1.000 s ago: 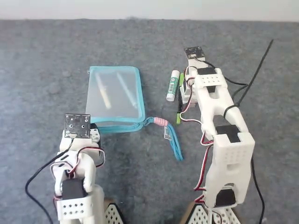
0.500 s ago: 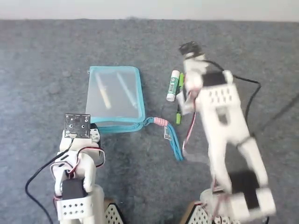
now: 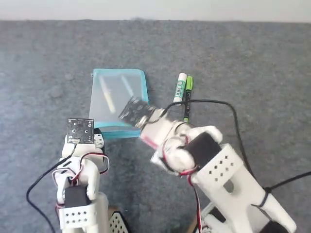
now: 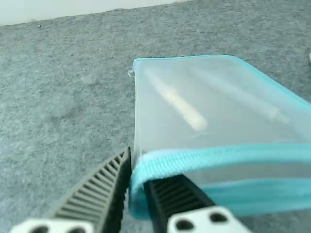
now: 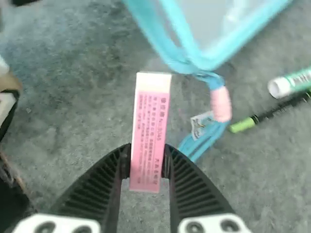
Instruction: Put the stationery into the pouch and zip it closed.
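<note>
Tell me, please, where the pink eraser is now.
In the right wrist view, the pink eraser is held in the right gripper, near the zipper corner of the pouch and its blue cord.

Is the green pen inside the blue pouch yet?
No, the green pen lies outside the pouch, right next to the white glue stick.

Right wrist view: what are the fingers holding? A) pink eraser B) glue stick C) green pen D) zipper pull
A: the right gripper is shut on the pink eraser, while the green pen and glue stick lie on the table.
</note>
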Controlling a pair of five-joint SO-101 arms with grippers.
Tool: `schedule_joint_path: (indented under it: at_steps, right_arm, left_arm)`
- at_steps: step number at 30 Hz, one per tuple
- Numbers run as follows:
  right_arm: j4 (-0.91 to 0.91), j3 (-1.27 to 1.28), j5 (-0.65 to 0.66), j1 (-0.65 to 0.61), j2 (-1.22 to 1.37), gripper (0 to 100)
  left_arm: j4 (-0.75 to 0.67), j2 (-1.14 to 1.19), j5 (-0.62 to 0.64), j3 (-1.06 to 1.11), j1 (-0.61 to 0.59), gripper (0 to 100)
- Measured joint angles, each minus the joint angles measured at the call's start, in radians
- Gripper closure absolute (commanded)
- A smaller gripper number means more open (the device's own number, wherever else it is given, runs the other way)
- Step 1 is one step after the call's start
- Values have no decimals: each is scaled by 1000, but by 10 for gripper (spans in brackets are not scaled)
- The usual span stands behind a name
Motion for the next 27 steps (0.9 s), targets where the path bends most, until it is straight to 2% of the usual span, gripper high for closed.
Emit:
schedule_joint_path:
  at_steps: [9, 22, 27]
  right_arm:
    - [-25, -18, -31, -44, 181, 990]
    - [-31, -313, -84, -44, 519, 990]
    - [-31, -414, -84, -44, 651, 990]
  left_arm:
    - [0, 0, 0, 0, 0, 988]
    - [0, 0, 0, 0, 0, 988]
    - [0, 0, 0, 0, 43, 988]
